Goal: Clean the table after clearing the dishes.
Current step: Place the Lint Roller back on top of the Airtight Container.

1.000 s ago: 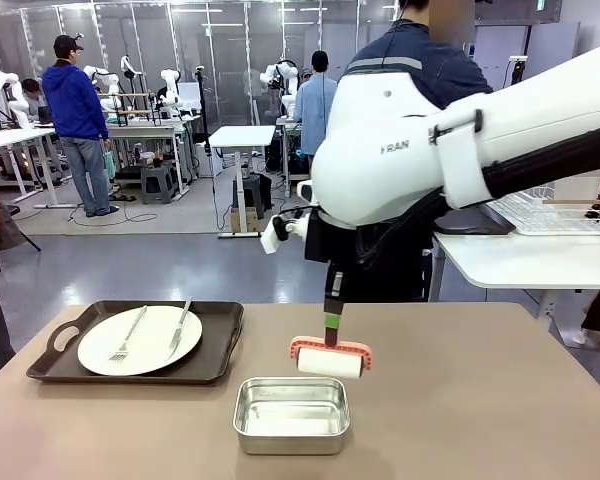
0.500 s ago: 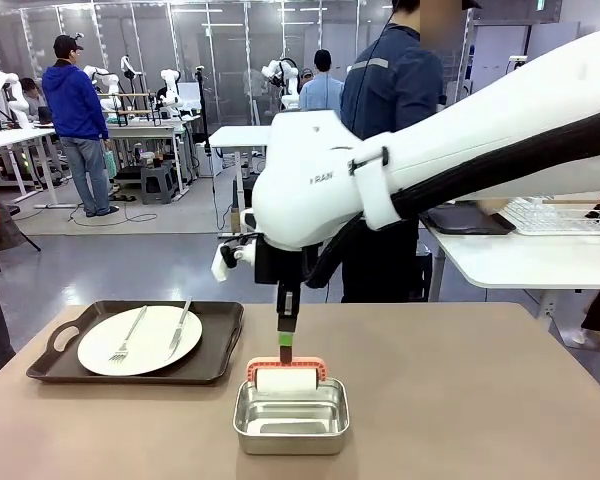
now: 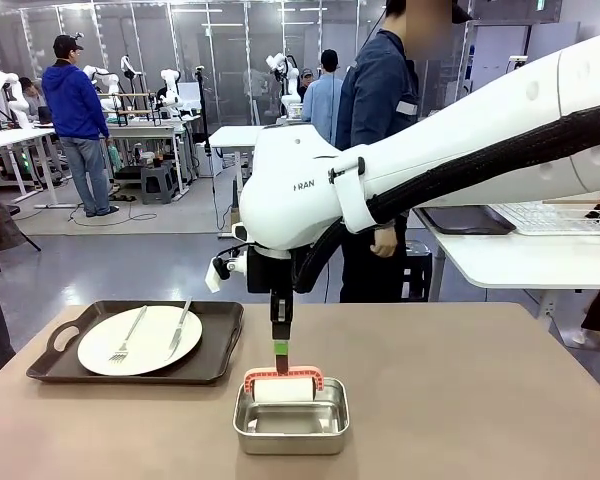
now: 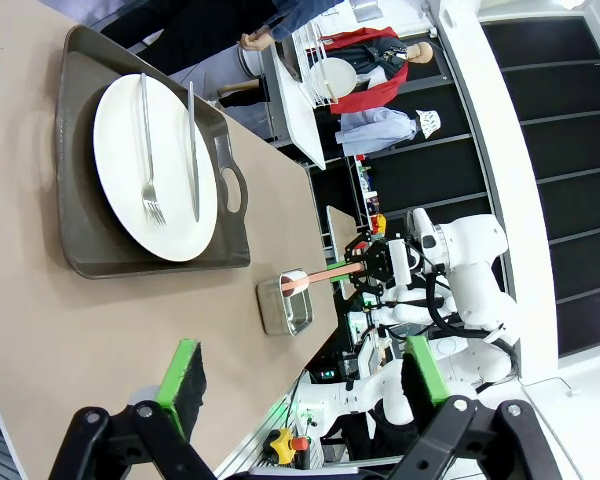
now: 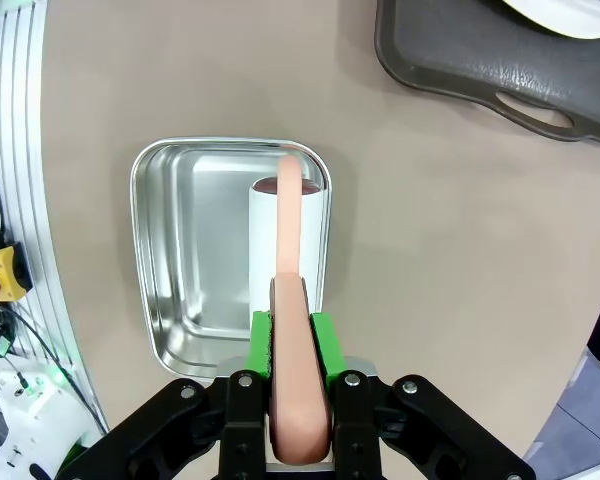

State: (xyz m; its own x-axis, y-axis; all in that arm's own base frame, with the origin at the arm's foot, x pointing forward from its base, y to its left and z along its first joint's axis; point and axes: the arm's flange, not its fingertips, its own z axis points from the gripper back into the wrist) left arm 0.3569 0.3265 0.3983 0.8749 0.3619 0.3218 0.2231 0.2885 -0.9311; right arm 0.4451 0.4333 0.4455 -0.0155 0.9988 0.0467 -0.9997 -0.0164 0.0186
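Right arm reaches across the middle from the right. Right gripper (image 5: 290, 335) points straight down, green pads pressed tight on the pink handle of a roller (image 3: 283, 388). The roller's white roll hangs crosswise inside a pan (image 3: 290, 440), by its far wall. I cannot tell if the roll touches the pan's bottom.

Left gripper (image 4: 302, 385): fingers well apart, nothing between them, hanging above the near-left part of the table (image 3: 480, 400) and looking along it.

The pan sits on the table near its near edge, about mid-width. To its left and a little farther back is a dark tray (image 3: 220, 340), just apart from the pan. On the tray lies a white plate (image 3: 155, 345), with a fork (image 3: 127, 337) on its left half and a knife (image 3: 181, 327) on its right half, both lying flat and slanted the same way. The table's right half is bare tan.

A person (image 3: 380, 150) in a dark jacket stands at the far side behind the right arm, one hand (image 3: 383, 240) hanging low.
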